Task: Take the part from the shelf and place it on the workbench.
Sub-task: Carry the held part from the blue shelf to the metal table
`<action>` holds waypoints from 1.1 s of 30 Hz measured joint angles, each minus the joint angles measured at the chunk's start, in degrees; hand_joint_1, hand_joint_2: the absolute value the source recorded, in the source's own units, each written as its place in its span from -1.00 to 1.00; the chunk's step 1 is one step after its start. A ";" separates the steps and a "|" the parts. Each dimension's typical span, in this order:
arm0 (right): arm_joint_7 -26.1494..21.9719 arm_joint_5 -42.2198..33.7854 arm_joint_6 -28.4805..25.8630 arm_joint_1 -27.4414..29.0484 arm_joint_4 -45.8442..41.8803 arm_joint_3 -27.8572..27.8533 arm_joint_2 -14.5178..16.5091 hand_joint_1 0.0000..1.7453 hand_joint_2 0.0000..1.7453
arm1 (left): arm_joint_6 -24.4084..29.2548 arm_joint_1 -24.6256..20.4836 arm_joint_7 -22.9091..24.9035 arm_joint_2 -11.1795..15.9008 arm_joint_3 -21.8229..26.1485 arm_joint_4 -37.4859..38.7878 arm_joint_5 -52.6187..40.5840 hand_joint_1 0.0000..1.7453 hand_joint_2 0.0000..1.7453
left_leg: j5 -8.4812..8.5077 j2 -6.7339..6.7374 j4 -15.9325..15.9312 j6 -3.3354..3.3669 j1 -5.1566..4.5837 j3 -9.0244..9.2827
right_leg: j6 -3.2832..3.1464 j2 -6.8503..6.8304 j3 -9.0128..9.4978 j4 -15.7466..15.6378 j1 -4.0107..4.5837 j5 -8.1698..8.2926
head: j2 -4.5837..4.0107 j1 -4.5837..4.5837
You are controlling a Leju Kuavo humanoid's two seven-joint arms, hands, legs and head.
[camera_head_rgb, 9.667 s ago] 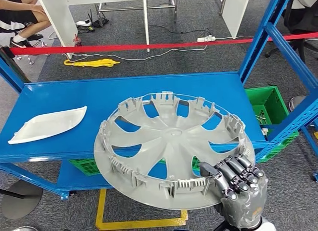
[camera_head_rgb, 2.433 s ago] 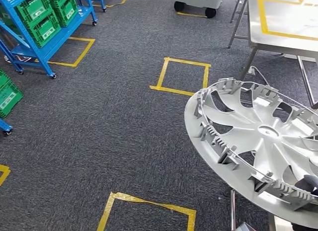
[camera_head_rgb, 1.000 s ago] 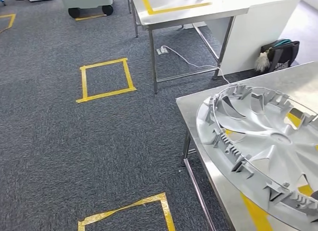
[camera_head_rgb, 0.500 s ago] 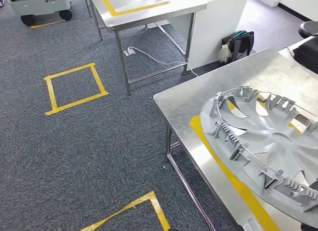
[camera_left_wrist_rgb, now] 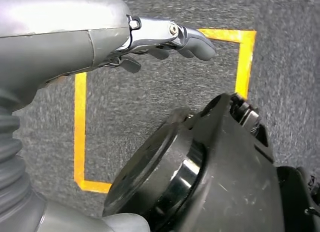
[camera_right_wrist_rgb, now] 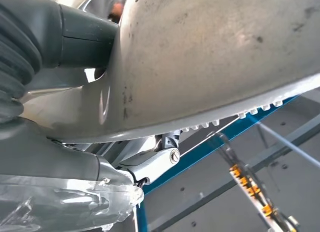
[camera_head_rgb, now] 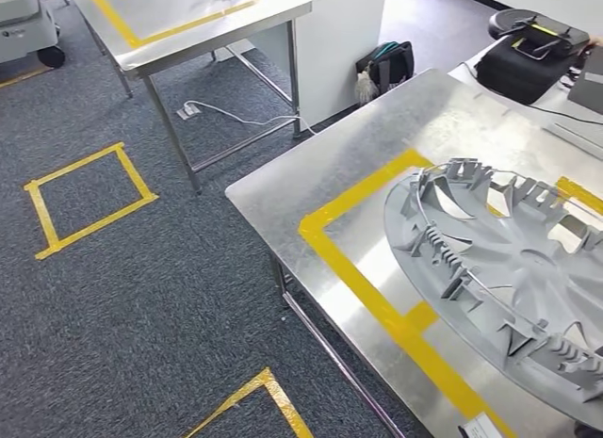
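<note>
The part, a large grey wheel cover, is gripped at its rim by the right hand; in the right wrist view its broad underside is seen clamped between the thumb and the darker fingers curled beneath the edge. Compared with half a second ago, more of the workbench has been brought under the part, and the yellow tape outline is now seen as a full corner rather than a single stripe. The part is thus held over the bench, reaching out from the hand across the marked area, tilted, and whether it touches the steel cannot be told. The carry is judged nearly done; lowering and release remain. The left hand is seen hanging over the carpet, fingers loosely extended, with nothing held.
</note>
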 joint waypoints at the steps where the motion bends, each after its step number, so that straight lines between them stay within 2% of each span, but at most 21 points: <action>1: 0.02 0.00 0.00 0.01 0.00 0.00 0.00 1.00 1.00 | 0.00 -0.02 0.01 0.03 -0.09 -0.01 0.06 -1.00 1.00 | 2.17 -0.80 -3.28 0.14 0.06 1.37 | 0.11 0.76 0.01 0.00 -0.04 0.07 | 0.00 -0.01; 2: 0.06 -0.01 0.00 -0.01 0.00 0.00 0.00 1.00 1.00 | 0.01 -0.02 0.01 0.05 -0.17 -0.01 0.20 -1.00 1.00 | 4.00 -2.16 -6.98 0.24 0.16 2.93 | 0.32 1.49 -0.05 0.11 0.03 0.12 | 0.00 -0.01; 4: 0.15 -0.06 0.01 0.01 -0.01 0.00 0.01 1.00 1.00 | 0.01 0.04 0.10 0.07 -0.27 -0.01 0.54 -1.00 1.00 | 5.51 -4.25 -11.96 0.33 0.39 5.05 | 0.85 2.87 -0.45 0.30 0.08 0.29 | 0.01 0.06; 5: 0.20 -0.09 0.02 0.04 -0.02 -0.01 0.01 1.00 1.00 | 0.01 0.06 0.15 0.07 -0.32 -0.01 0.73 -1.00 1.00 | 5.47 -4.50 -12.83 0.44 0.36 5.39 | 1.20 3.52 -0.68 0.29 0.05 0.43 | 0.02 0.07; 7: 0.28 -0.15 0.02 0.20 -0.02 -0.02 0.02 1.00 1.00 | 0.01 0.01 0.23 0.09 -0.50 -0.01 1.05 -1.00 1.00 | 5.56 -3.31 -13.19 1.00 0.27 5.53 | 1.85 4.19 -1.30 0.17 -0.21 0.65 | 0.02 0.09; 9: 0.48 -0.14 0.02 0.22 -0.02 -0.02 0.01 1.00 1.00 | 0.01 0.00 0.30 0.19 -0.69 -0.01 1.55 -1.00 1.00 | 5.80 -1.92 -13.45 1.74 0.23 5.59 | 2.25 1.64 -2.69 2.50 -0.05 -1.05 | 0.02 0.32; 11: 0.90 -0.04 0.02 0.16 0.01 -0.02 0.00 1.00 1.00 | 0.02 0.31 0.59 0.31 -0.89 -0.01 2.16 -1.00 1.00 | 5.80 -0.43 -13.51 2.19 0.01 5.59 | 2.48 -1.83 -5.50 9.08 0.16 -5.07 | 0.02 0.54; 12: 1.13 0.01 0.02 0.14 0.05 -0.03 0.00 1.00 1.00 | 0.03 0.55 0.78 0.34 -1.02 -0.01 2.46 -1.00 1.00 | 5.77 0.39 -13.50 2.30 -0.12 5.58 | 2.58 -2.57 -7.04 12.77 0.14 -6.91 | 0.02 0.54; 13: 1.31 0.05 0.02 0.16 0.12 -0.06 0.00 1.00 1.00 | 0.03 0.75 0.92 0.38 -1.19 -0.01 2.72 -1.00 1.00 | 5.74 1.21 -13.48 2.32 -0.19 5.59 | 2.63 -2.88 -7.92 15.18 0.13 -7.81 | 0.02 0.54; 14: 1.44 0.07 0.02 0.20 0.19 -0.08 0.00 1.00 1.00 | 0.03 0.87 1.02 0.42 -1.37 -0.01 2.94 -1.00 1.00 | 5.71 2.02 -13.47 2.32 -0.23 5.60 | 2.63 -3.08 -7.77 15.58 0.13 -7.65 | 0.02 0.54; 16: 1.62 0.02 0.02 0.27 0.30 -0.09 0.00 1.00 1.00 | 0.08 0.92 1.11 0.44 -1.64 -0.02 3.30 -1.00 1.00 | 5.58 3.42 -13.46 2.19 -0.25 5.78 | 2.47 -3.93 -4.20 10.14 0.17 -4.84 | 0.01 0.54; 18: 1.79 -0.15 0.02 0.34 0.37 -0.07 0.01 1.00 1.00 | 0.15 0.99 1.23 0.46 -1.85 -0.08 3.66 -1.00 1.00 | 5.30 4.51 -13.36 1.79 -0.48 6.11 | 2.08 -6.29 0.27 2.79 0.45 -2.54 | 0.01 0.51; 20: 2.01 -0.36 0.02 0.48 0.46 -0.05 0.02 1.00 1.00 | 0.18 1.11 1.37 0.51 -2.07 -0.18 4.15 -1.00 1.00 | 5.17 5.40 -13.27 1.28 -0.72 6.36 | 1.63 -7.21 1.86 0.13 0.73 -2.04 | 0.02 0.45; 22: 2.22 -0.49 0.02 0.88 0.56 -0.04 0.02 1.00 1.00 | 0.19 1.17 1.64 0.56 -2.41 -0.47 4.79 -1.00 1.00 | 5.10 5.93 -13.30 0.69 -0.60 6.51 | 1.07 -5.88 1.63 0.01 0.69 -1.67 | 0.02 0.42; 24: 2.35 -0.56 0.01 1.25 0.68 -0.01 0.03 1.00 1.00 | 0.21 1.24 1.95 0.61 -2.84 -0.84 5.37 -1.00 1.00 | 3.72 4.12 -11.69 0.03 -0.36 5.94 | 0.39 -4.70 1.61 -0.36 0.41 -1.26 | 0.01 0.35; 26: 2.44 -0.67 0.00 1.39 0.93 0.05 0.08 1.00 1.00 | 0.22 1.52 2.20 0.62 -3.15 -0.98 5.75 -1.00 1.00 | 0.33 1.46 -5.60 -0.37 -0.18 3.16 | -0.08 -3.46 1.63 -0.52 0.21 -0.97 | 0.00 0.23; 28: 2.60 -0.78 0.00 1.55 1.28 0.07 0.11 1.00 1.00 | 0.22 2.00 2.34 0.63 -3.33 -1.01 5.93 -1.00 1.00 | -2.21 0.55 1.36 -0.51 -0.12 -0.33 | -0.24 -1.95 1.48 -0.51 0.19 -0.85 | 0.01 0.19; 29: 2.67 -0.81 0.01 1.66 1.43 0.05 0.11 1.00 1.00 | 0.23 2.19 2.34 0.67 -3.40 -1.03 5.99 -1.00 1.00 | -1.95 0.38 2.57 -0.52 -0.10 -1.09 | -0.24 -1.12 1.45 -0.51 0.17 -0.80 | 0.01 0.18; 30: 2.72 -0.81 0.01 1.79 1.57 0.05 0.11 1.00 1.00 | 0.25 2.29 2.35 0.71 -3.46 -1.05 6.07 -1.00 1.00 | -0.61 0.21 1.64 -0.49 -0.07 -0.84 | -0.19 -0.30 1.46 -0.50 0.13 -0.74 | 0.01 0.18; 31: 2.75 -0.84 0.01 1.93 1.69 0.05 0.11 1.00 1.00 | 0.28 2.34 2.39 0.75 -3.52 -1.13 6.22 -1.00 1.00 | 1.49 -0.19 -1.30 -0.47 0.01 0.43 | -0.08 0.50 1.49 -0.50 0.06 -0.68 | 0.01 0.18; 33: 2.85 -0.92 0.01 2.15 1.93 0.06 0.11 1.00 1.00 | 0.34 2.34 2.54 0.79 -3.70 -1.31 6.67 -1.00 1.00 | 4.96 -2.69 -8.97 -0.44 0.45 3.90 | 0.33 1.98 1.34 -0.33 0.04 -0.58 | 0.00 0.20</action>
